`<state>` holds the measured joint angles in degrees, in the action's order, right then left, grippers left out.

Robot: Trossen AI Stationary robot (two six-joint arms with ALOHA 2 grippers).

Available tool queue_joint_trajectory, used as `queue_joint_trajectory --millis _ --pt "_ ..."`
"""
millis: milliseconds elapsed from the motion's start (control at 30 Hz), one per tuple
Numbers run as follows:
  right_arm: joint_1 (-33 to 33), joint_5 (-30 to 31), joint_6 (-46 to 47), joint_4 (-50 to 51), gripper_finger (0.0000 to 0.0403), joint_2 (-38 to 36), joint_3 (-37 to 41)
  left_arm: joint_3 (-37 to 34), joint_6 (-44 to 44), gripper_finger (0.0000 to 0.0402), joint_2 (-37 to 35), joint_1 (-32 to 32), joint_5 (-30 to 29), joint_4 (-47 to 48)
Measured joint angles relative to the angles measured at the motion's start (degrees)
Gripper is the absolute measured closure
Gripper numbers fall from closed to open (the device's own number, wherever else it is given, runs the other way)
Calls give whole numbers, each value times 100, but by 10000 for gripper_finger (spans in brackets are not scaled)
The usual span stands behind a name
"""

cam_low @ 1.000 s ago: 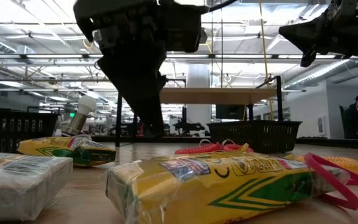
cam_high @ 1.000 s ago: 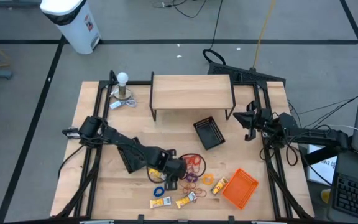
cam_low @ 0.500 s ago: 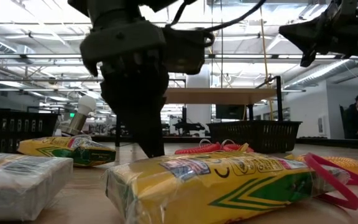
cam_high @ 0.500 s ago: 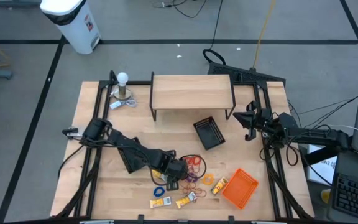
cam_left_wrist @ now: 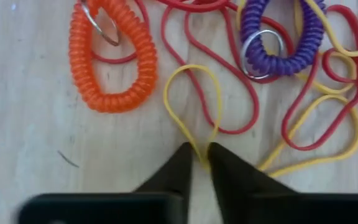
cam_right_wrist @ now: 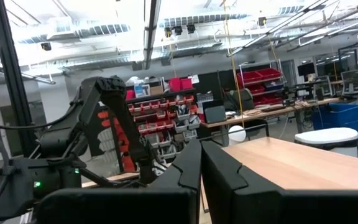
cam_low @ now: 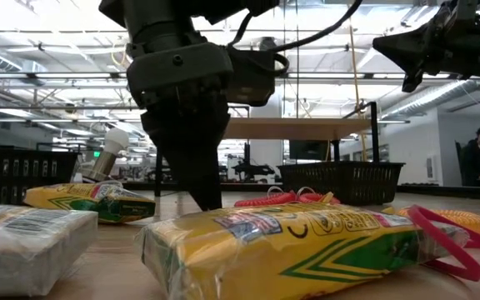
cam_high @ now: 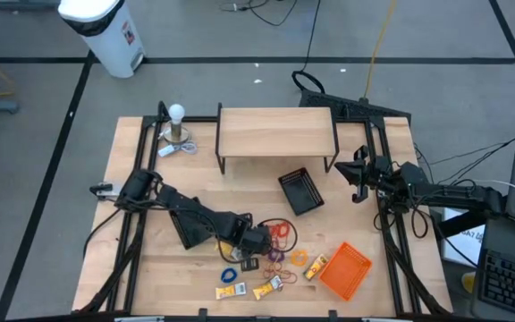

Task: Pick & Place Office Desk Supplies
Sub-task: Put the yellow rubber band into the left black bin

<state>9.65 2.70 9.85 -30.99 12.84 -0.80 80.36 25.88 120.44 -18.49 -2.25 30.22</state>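
Supplies: you have a tangle of thin rubber bands (cam_left_wrist: pixel 272 118), red and yellow, low on the desk (cam_high: pixel 150 259) a little right of centre in the high view; an orange coil loop (cam_left_wrist: pixel 114 59) and a purple coil loop (cam_left_wrist: pixel 272 37), each with a metal ring, lie in the pile.
Yellow band: one thin yellow band (cam_left_wrist: pixel 191 106) shows as a narrow teardrop in the left wrist view, its wide end toward the coils and its pinched end at your jaws.
Packets: three yellow-and-white packets lie near the bottom edge of the high view; the nearest yellow packet (cam_low: pixel 290 246) fills the lower centre of the low view, with another (cam_low: pixel 90 200) at lower left.
Blue loop: a small blue loop (cam_high: pixel 229 275) lies just left of the tangle.
Left arm: it stretches from the left of the high view across the desk, and your left gripper (cam_high: pixel 256 246) is down at the left edge of the tangle; in the low view it stands as a dark wedge with its tip at the desk surface.
Left jaws: nearly together, only a sliver apart, nipping the pinched end of the yellow band; the rest of that band lies flat on the wood ahead of the tips.
Right arm: your right gripper (cam_high: pixel 358 179) waits at the right of the high view, level with the black mesh tray (cam_high: pixel 299 190); its jaws are pressed together on nothing.
Orange tray: the orange tray (cam_high: pixel 345 270) sits at lower right, apart from the tangle.
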Motion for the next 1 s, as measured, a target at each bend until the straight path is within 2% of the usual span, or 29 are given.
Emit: queue_joint_trajectory --millis 67,267,367,700,1000 --pt "0 0 0 0 399 0 0 -2 -142 390 5 10 56 -16" --pt "0 0 0 35 399 0 0 -15 -481 395 -137 10 32 -26" --pt "0 2 2 86 399 0 0 -49 -591 397 -388 -18 -248 31" --pt "0 18 157 84 399 0 1 -29 -1208 400 -2073 -100 -875 345" --pt "0 18 127 125 399 0 0 -21 -1247 401 -3768 -471 -2148 1465"
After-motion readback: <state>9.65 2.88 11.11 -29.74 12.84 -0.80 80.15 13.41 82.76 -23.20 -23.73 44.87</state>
